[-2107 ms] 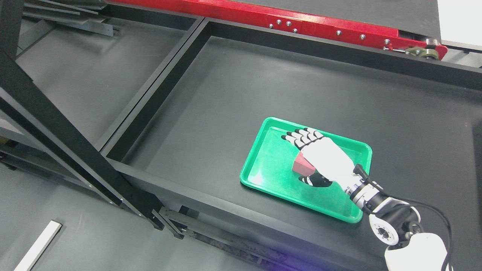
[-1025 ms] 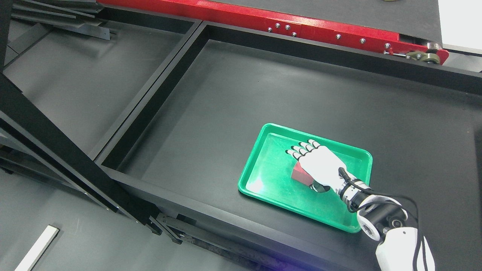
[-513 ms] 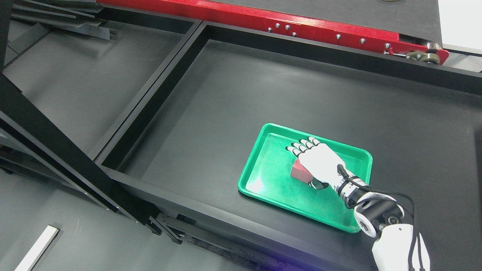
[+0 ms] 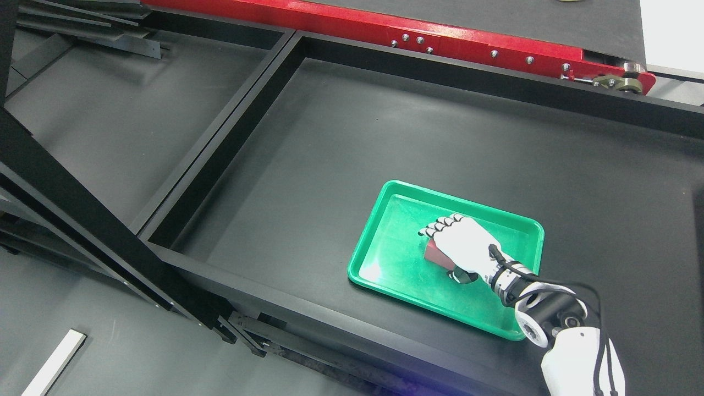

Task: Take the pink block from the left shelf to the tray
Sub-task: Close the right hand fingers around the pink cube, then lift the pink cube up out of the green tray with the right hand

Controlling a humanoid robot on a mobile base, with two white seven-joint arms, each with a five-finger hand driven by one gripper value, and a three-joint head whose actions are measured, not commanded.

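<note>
While your right hand [image 4: 461,242] comes in from the lower right, you can see it lying over the pink block [image 4: 434,252] inside the green tray [image 4: 385,264]. Its fingers [image 4: 440,225] curl down over the block's far side and the thumb shows at the near side, so it is grasping the block. The block looks reddish and sits near the tray's middle; whether it touches the tray floor you cannot tell. The tray rests on the dark surface [image 4: 330,154], below a red rail [image 4: 440,33].
</note>
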